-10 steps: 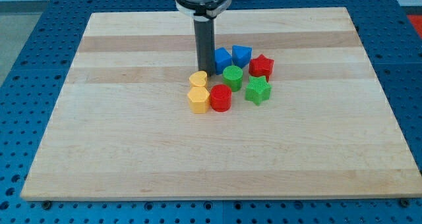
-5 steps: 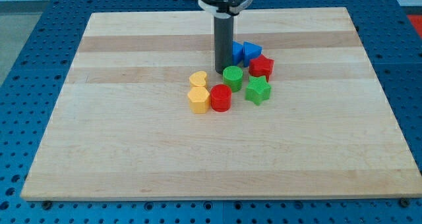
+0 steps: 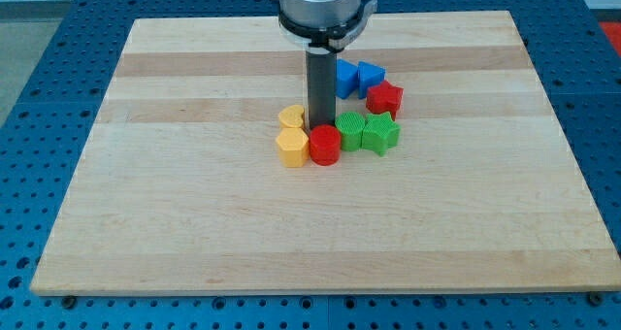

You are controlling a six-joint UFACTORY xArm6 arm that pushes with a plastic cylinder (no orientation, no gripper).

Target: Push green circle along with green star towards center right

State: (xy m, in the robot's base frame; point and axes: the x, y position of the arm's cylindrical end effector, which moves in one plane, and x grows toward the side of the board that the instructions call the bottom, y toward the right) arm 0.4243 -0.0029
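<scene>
- Eight small blocks are sitting on the wooden board (image 3: 175, 223), clustered a little right of its middle: two green, two red, two yellow and two blue.
- The green circle (image 3: 351, 132) is sitting just right of the red cylinder (image 3: 325, 145) and is touching the green star (image 3: 380, 133) on its right side; the pair is lying near the board's centre, not yet at the centre right.
- The red star (image 3: 385, 98) is sitting just beyond the green star, on the far side.
- The two blue blocks are lying side by side at the far edge of the cluster: the left blue block (image 3: 344, 77) is partly hidden behind the rod, and the right blue block (image 3: 370, 75) is showing a wedge-like shape.
- The yellow heart (image 3: 291, 116) is sitting just behind the yellow hexagon (image 3: 291, 146), which is touching the red cylinder's left side.
- The rod is standing upright, coming down from the far edge of the view, and my tip (image 3: 320, 125) is resting on the board just behind the red cylinder, between the yellow heart and the green circle, close to the circle's left side.
- The arm is carrying no fingers, only this plain rod, so nothing is being gripped.
</scene>
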